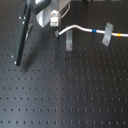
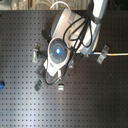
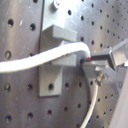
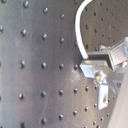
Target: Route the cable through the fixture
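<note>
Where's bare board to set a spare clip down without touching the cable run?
Free: the whole near half of the perforated board, below the grey clips and right of the black rod in the first exterior view. Crowded: the far strip, where the cable runs through clips beside the gripper.

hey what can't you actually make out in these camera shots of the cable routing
- End effector jaws: in the first exterior view they are too small and blurred to read; in the second exterior view the arm's own body covers them.
- Cable: its far end runs off the first exterior view's right edge.
- Grey clip: in the first wrist view, blur hides whether the cable sits in its slot or only lies across it.
</note>
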